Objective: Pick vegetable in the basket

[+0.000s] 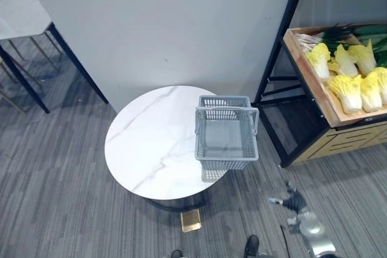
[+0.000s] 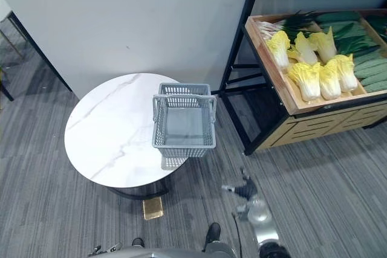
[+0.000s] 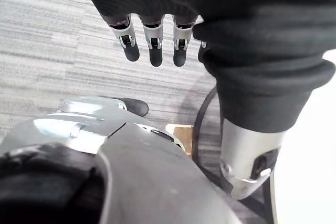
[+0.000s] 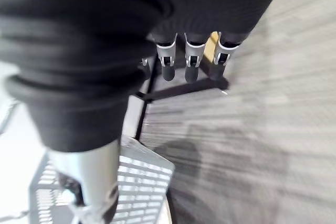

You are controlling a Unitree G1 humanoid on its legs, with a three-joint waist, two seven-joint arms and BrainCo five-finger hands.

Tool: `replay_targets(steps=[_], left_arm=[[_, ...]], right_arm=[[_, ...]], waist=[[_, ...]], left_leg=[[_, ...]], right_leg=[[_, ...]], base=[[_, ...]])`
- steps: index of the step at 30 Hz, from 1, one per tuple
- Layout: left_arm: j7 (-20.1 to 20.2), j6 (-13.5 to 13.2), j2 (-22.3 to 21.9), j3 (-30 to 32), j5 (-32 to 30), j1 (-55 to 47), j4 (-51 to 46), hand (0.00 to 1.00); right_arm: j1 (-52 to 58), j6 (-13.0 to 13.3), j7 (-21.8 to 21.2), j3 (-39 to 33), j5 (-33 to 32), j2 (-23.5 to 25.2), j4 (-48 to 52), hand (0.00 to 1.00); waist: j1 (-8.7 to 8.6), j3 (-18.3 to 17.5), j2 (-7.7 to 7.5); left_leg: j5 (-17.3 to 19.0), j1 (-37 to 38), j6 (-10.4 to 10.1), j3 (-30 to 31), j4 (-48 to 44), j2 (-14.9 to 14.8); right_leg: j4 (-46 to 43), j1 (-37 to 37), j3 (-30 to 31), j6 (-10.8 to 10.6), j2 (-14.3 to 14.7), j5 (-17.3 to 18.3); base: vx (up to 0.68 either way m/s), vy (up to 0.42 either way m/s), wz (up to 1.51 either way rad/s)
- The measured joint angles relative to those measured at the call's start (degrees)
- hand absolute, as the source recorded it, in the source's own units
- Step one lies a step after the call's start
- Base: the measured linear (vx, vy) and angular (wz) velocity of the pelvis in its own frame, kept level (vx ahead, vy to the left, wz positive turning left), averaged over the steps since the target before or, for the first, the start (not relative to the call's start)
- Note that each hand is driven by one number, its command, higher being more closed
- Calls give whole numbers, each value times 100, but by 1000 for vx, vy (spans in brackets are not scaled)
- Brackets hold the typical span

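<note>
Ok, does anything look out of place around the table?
The grey basket sits at the round table's right rim and seems to hang slightly past it, so a knock might tip it. A small yellowish block lies on the floor by the table's base. Nothing looks spilled.

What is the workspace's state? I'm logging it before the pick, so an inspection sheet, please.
Surface: round white marble table, bearing only the grey plastic basket.
Job's things: basket empty, at the table's right edge; napa cabbages in the wooden shelf crate.
Clutter: nothing seen.
Hands: left hand and right hand open, holding nothing.
Cables: a black cable on the floor near the robot's feet.
Surroundings: grey striped floor, white wall, black shelf rack.
</note>
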State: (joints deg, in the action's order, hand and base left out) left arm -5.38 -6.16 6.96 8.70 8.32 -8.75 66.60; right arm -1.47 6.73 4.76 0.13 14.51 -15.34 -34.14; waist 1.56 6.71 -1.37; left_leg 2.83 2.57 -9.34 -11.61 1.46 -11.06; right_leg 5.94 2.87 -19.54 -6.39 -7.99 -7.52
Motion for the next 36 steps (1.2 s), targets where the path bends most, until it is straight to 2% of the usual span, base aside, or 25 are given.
replay_targets(steps=[3, 7, 11, 13, 15, 16, 18, 20, 23, 31, 36], left_arm=[[-6, -3, 68, -53, -61, 11, -55, 0], [-56, -40, 97, -42, -60, 29, -73, 0], [-60, -80, 81, 74, -61, 80, -166, 0], [-71, -84, 83, 108, -60, 125, -181, 0], [-116, -83, 53, 240, -51, 286, -208, 0], [-117, -82, 52, 242, -51, 290, -212, 0], [-138, -91, 34, 245, -17, 320, -327, 0], [-200, -87, 35, 240, 47, 370, -328, 0], [-299, -95, 43, 238, 54, 438, -336, 0], [-362, -239, 77, 43, 275, 540, -352, 0], [-477, -261, 81, -61, 279, 667, -380, 0]], right_arm=[[-433, 95, 98, 282, 633, -551, 1080, 0], [-1119, 211, 231, 749, 1280, -1078, 2170, 0], [-2197, 322, 231, 1469, 1423, -1306, 2272, 0], [-2683, 328, 223, 1831, 1421, -1429, 2101, 0], [-3802, 323, 209, 2425, 1419, -1586, 1409, 0], [-3843, 324, 210, 2434, 1419, -1588, 1386, 0], [-4710, 306, 193, 2676, 1415, -1621, 654, 0], [-5288, 214, 182, 2746, 1415, -1636, 138, 0], [-5664, 121, 196, 2749, 1419, -1638, -279, 0], [-6195, -57, 230, 2665, 1490, -1638, -1434, 0], [-6278, -157, 309, 2240, 1556, -1638, -1851, 0]], waist=[[-32, 30, -109], [19, 148, -122], [85, 429, -141], [115, 500, -160], [288, 716, -201], [292, 726, -200], [444, 939, -220], [523, 1071, -231], [655, 1230, -276], [653, 1564, -243], [655, 1659, -218]], left_leg=[[42, -243, 62, -65, -99, 176], [11, -420, 115, -30, -176, 231], [1, -498, 129, 65, -182, 220], [-9, -647, 142, 148, -223, 223], [-17, -814, 149, 246, -353, 215], [-17, -821, 149, 253, -357, 215], [-17, -864, 149, 325, -374, 206], [-17, -970, 149, 462, -412, 214], [-17, -1052, 150, 484, -454, 218], [-18, -1172, 152, 597, -507, 217], [-20, -1318, 153, 633, -574, 212]], right_leg=[[6, 252, 151, -67, -173, -140], [4, 402, 166, -33, -218, -236], [2, 408, 80, 1, -208, -266], [-13, 495, 38, 0, -217, -271], [-16, 592, 30, 56, -211, -314], [-16, 592, 29, 56, -211, -314], [-16, 592, 8, 57, -203, -315], [-17, 599, -28, 57, -216, -315], [-18, 646, -34, 57, -224, -315], [-90, 711, -67, 57, -235, -314], [-96, 805, -71, 57, -232, -314]], base=[[-60, 62, -14], [4, 16, 3], [22, -5, 10], [24, 1, 17], [38, -3, 15], [2, -6, 18], [5, -5, 13], [15, 4, 24], [11, 8, 8], [11, 5, 5], [-2, -1, 2]])
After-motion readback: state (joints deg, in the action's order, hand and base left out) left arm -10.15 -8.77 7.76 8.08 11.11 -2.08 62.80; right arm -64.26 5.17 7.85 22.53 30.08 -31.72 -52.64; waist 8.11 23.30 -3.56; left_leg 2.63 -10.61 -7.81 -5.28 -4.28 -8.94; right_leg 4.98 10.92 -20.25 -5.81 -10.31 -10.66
